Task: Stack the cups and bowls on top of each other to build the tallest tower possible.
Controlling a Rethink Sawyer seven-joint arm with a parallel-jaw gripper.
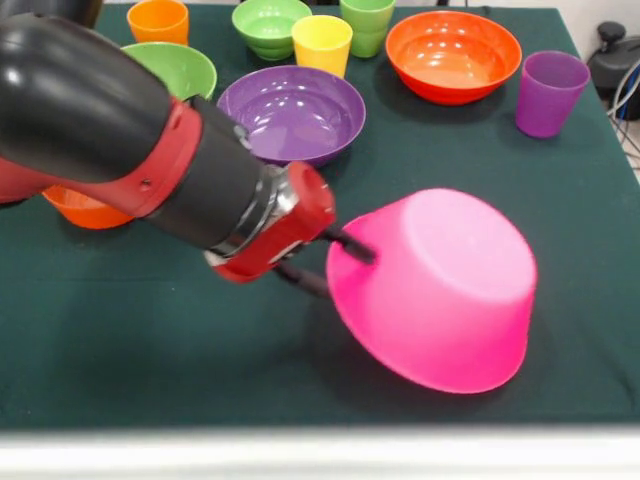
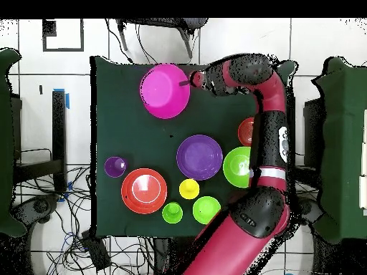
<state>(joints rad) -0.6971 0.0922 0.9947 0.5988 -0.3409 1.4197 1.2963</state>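
Your pincer [image 1: 335, 258] pinches the rim of the pink bowl [image 1: 440, 290], one finger [image 1: 350, 244] outside the wall, the other inside. The bowl hangs tilted, mouth down, in front of the purple bowl [image 1: 292, 112], with no tower begun. As I judge it, this is the base: level the rim, lower it flat onto open surface [image 1: 150, 340] in front of the purple bowl, and release only once it sits steady.

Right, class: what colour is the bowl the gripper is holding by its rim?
Pink. The bowl shows best in the front view, tilted in the gripper.
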